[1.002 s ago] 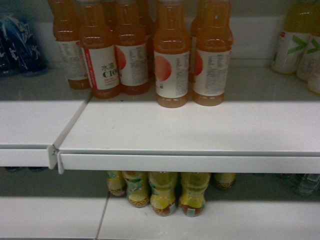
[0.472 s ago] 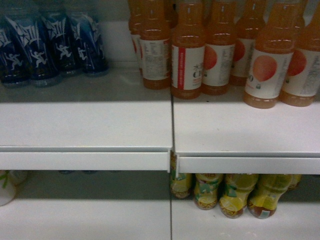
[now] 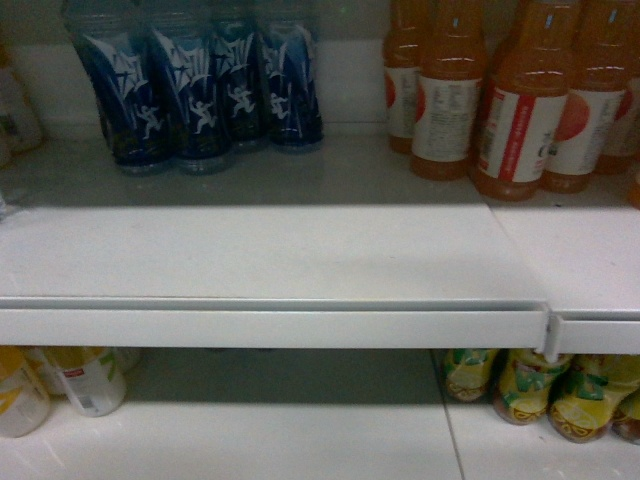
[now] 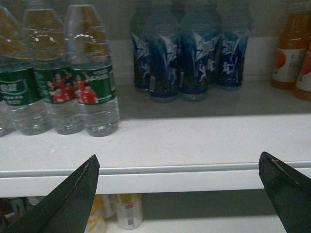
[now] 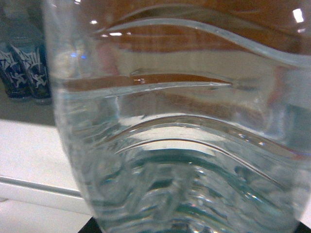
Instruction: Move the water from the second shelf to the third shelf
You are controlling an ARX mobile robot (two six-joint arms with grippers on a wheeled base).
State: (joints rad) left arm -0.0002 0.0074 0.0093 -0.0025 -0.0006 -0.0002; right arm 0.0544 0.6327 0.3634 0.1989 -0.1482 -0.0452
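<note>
Left wrist view: green-labelled water bottles point(image 4: 90, 77) stand upright at the left of the white shelf point(image 4: 194, 141), long axes vertical, caps up, touching side by side. Right of them, set further back, stands a cluster of blue-labelled bottles point(image 4: 194, 60); orange drink bottles point(image 4: 291, 48) stand at the far right. The left claw point(image 4: 182, 194) is spread wide, its dark fingers point(image 4: 73, 199) low in front of the shelf edge, gripping nothing. Below, pale-labelled bottles point(image 4: 126, 208) occupy the lower shelf. Right wrist view: a clear ribbed bottle point(image 5: 184, 145) with water in it fills the frame, directly before the camera; whether the right claw clamps it cannot be told.
</note>
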